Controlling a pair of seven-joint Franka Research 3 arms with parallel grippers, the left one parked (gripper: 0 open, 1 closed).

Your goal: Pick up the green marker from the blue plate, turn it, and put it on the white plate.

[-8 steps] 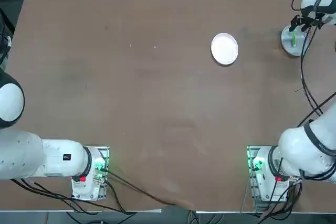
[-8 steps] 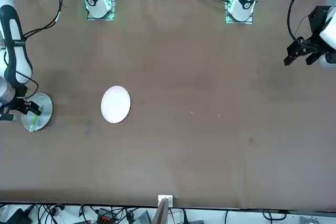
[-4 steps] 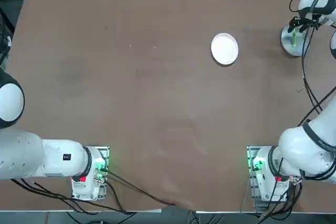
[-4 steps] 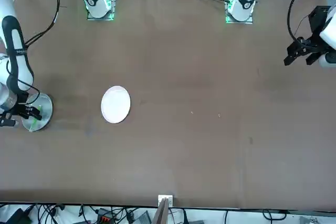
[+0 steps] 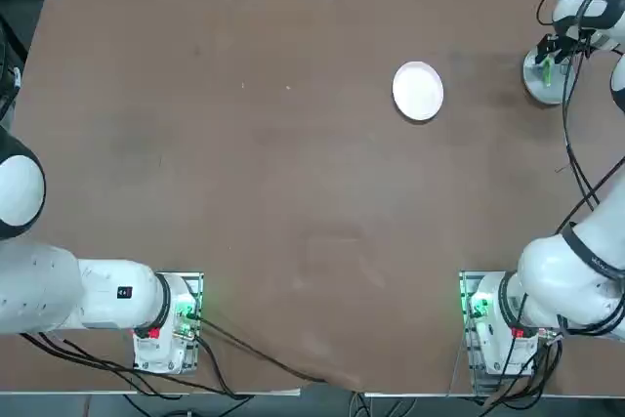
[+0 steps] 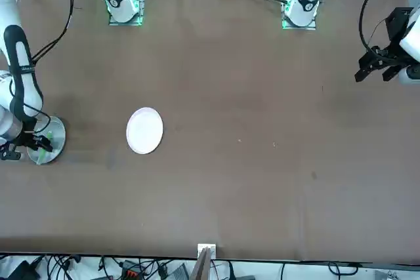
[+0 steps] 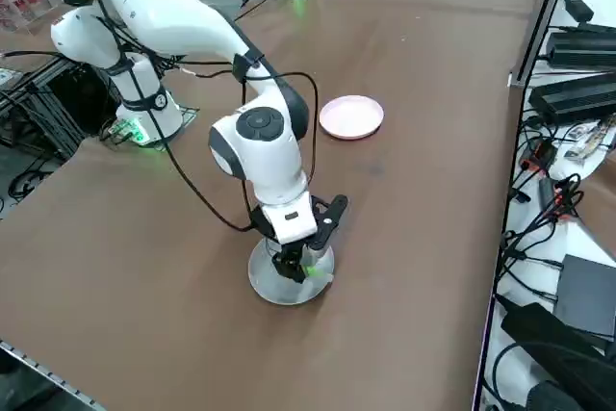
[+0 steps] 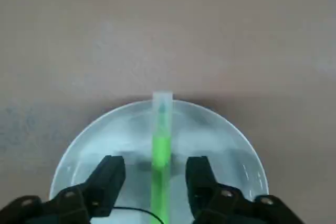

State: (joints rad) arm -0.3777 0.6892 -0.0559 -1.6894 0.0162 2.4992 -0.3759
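Brown table (image 5: 293, 202) is carrying everything. Right arm (image 7: 197, 26) is reaching over upper right of the top view, so it's the one sitting nearest the job. Blue plate (image 7: 272, 281) is lying under its wrist; white plate (image 5: 417, 91) is sitting well apart, upper right of centre in the top view.

Right gripper (image 8: 156, 169) is hanging over the blue plate, fingers standing apart, gripping nothing. Green marker (image 8: 160, 177) is resting on that plate, its pale clear end (image 8: 162, 109) reaching the rim.

Key relation: marker is lying in the gap between the fingers, seen from the wrist, long axis running roughly square to the closing line. Alignment is looking good for a pinch across the barrel. Wrist view isn't settling height, so I can't tell if the tips are low enough. In the top view the marker is running roughly up-down the frame; turn is still pending.
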